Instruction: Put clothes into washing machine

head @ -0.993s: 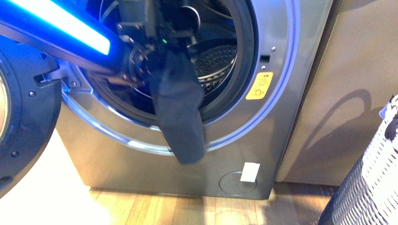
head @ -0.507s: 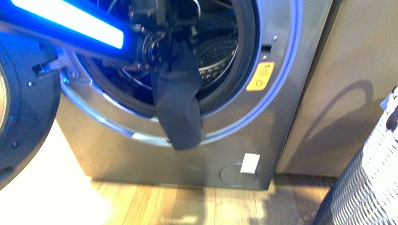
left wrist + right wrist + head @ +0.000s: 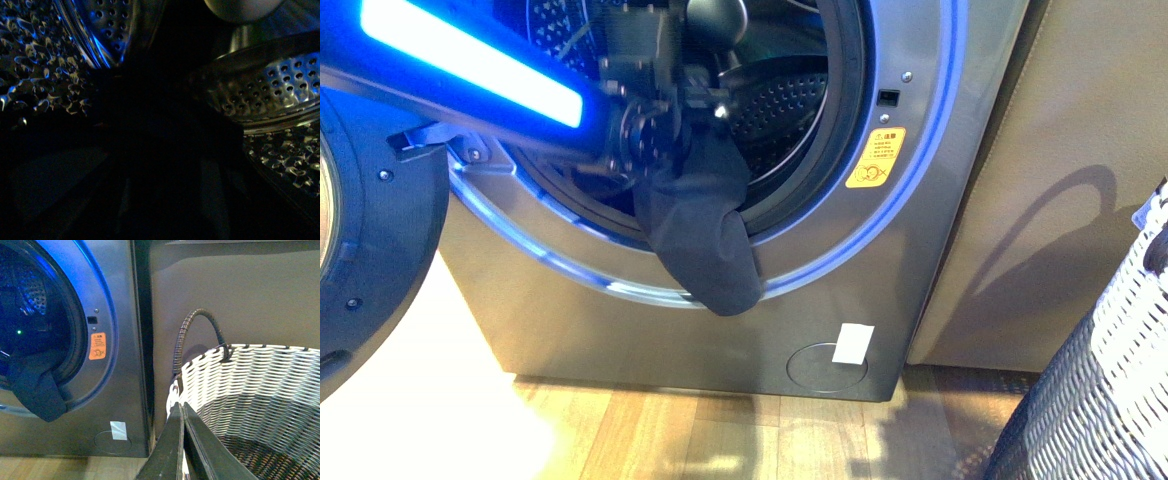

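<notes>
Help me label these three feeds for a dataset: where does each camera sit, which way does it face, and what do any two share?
Front: on the robot's body, facing the washing machine; left arm reaches into the porthole, clothes hang over the rim.
Left wrist: inside the porthole, facing the perforated drum; very dim, gripper unclear.
Right wrist: beside the machine, over a wicker basket; the right gripper shows, shut.
Front and right wrist share the orange sticker and hanging clothes.

front view faced the washing machine [image 3: 720, 300] close up; left wrist looked inside its drum [image 3: 270, 90]; right wrist shared its porthole, beside a basket [image 3: 260, 385].
</notes>
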